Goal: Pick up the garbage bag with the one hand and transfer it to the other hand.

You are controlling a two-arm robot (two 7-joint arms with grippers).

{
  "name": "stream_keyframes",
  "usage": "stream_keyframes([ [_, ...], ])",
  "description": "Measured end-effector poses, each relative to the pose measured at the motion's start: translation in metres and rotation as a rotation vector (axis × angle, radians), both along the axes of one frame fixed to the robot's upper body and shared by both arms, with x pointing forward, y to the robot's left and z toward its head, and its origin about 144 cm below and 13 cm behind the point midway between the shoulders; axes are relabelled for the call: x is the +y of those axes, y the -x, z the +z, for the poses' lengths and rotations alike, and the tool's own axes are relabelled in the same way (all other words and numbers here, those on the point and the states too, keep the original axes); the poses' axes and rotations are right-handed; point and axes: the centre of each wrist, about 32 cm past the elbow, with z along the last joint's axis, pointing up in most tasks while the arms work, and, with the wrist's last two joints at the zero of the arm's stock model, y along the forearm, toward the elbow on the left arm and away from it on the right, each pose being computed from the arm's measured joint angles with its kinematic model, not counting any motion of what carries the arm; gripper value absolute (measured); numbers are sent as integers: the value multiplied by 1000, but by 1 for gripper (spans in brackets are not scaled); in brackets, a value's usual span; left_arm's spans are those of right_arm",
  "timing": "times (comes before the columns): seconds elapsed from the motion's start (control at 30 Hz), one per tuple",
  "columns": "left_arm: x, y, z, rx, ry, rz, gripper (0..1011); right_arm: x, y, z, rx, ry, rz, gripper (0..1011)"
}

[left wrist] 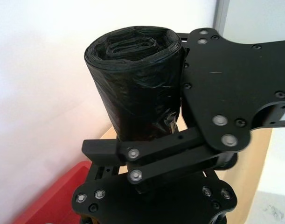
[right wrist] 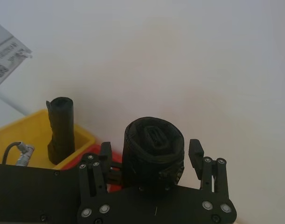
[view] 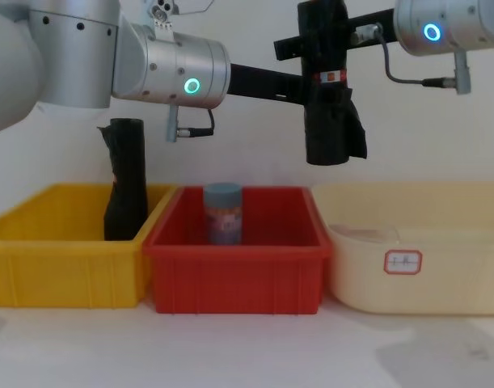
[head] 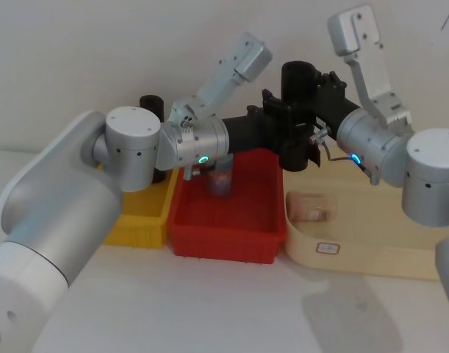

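The left gripper point(view: 311, 85) pinches the tall black red-banded garbage bag roll point(view: 327, 81), up above the red plastic bin point(view: 234, 271), with the right gripper open around it.

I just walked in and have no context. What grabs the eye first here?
The tall black cylindrical garbage bag roll with a red-and-white label band hangs in mid-air above the red plastic bin, with the left gripper and right gripper both at it. A plain black roll stands in the yellow plastic bin.
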Motion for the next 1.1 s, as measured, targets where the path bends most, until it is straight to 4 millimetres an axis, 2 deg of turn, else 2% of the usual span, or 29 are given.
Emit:
stream_keyframes([
  [0.3,0,0,0,0,0,1,486,4,-6,2,8,26,-12,995],
  [0.53,0,0,0,-1,0,1,486,5,-8,3,11,37,-16,850],
  [0.87,0,0,0,-1,0,0,486,6,-9,4,15,44,-19,552],
  [0.97,0,0,0,-1,0,0,486,6,-10,4,15,46,-19,516],
  [1.1,0,0,0,-1,0,0,486,6,-10,4,15,47,-20,516],
])
